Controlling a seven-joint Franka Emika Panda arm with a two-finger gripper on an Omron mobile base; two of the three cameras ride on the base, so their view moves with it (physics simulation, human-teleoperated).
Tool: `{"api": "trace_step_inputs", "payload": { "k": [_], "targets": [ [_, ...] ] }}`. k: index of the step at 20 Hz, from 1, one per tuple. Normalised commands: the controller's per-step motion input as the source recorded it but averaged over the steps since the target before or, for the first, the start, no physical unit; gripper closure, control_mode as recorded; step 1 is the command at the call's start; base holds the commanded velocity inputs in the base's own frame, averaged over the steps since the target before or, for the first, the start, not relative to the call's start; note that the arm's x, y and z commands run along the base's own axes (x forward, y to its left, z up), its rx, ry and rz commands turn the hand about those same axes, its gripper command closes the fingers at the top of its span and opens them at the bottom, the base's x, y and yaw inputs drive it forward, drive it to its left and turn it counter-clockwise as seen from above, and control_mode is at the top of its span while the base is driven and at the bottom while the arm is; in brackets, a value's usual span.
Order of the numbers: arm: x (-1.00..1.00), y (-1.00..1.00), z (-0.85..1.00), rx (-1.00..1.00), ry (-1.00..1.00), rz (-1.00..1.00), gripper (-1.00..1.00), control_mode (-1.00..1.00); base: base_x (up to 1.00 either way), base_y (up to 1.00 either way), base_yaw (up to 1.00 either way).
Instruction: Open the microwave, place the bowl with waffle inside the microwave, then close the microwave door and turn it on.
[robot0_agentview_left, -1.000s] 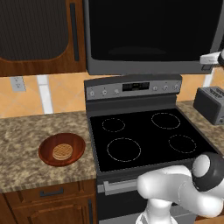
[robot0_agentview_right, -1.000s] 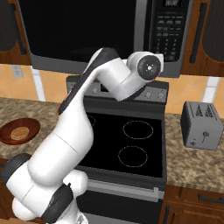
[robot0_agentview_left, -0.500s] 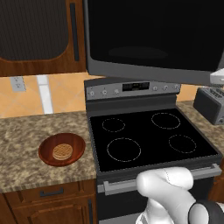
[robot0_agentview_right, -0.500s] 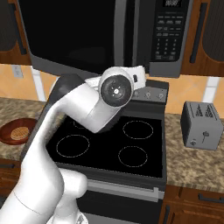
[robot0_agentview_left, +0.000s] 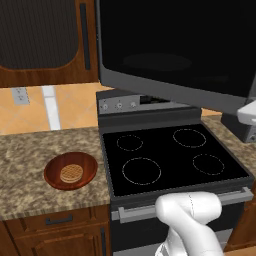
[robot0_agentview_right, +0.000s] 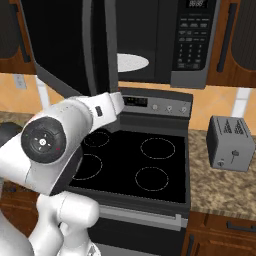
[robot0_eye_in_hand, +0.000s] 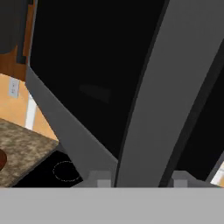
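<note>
My hand (robot0_eye_in_hand: 138, 179) straddles the long grey handle (robot0_eye_in_hand: 148, 96) of the dark-grey glass-fronted microwave door (robot0_agentview_left: 172, 50), fingers apart on either side; door swung open.

We see the large dark-grey box microwave (robot0_agentview_right: 165, 42) mounted above the black glass-topped stove (robot0_agentview_left: 172, 157), its wide dark-grey framed door with black glass (robot0_agentview_left: 175, 50) swung out over the burners. Inside lies the white round turntable plate (robot0_agentview_right: 131, 62), with the button panel (robot0_agentview_right: 192, 42) at three o'clock of it. At nine o'clock of the stove, on the speckled stone counter (robot0_agentview_left: 25, 165), sits the shallow reddish-brown wooden bowl (robot0_agentview_left: 70, 170), holding the small round tan waffle (robot0_agentview_left: 71, 173). At three o'clock of the stove, on the counter, stands the small grey box toaster (robot0_agentview_right: 232, 143).
</note>
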Motion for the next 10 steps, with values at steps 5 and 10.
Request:
{"api": "trace_step_inputs", "payload": {
  "k": [5, 10],
  "targets": [
    [-0.68, 1.00, 0.06, -0.10, 0.00, 0.00, 1.00, -1.00, 0.00, 0.00, 0.00],
    [-0.61, 1.00, 0.02, -0.09, 0.00, 0.00, 1.00, -1.00, 0.00, 0.00, 0.00]
  ]
}}
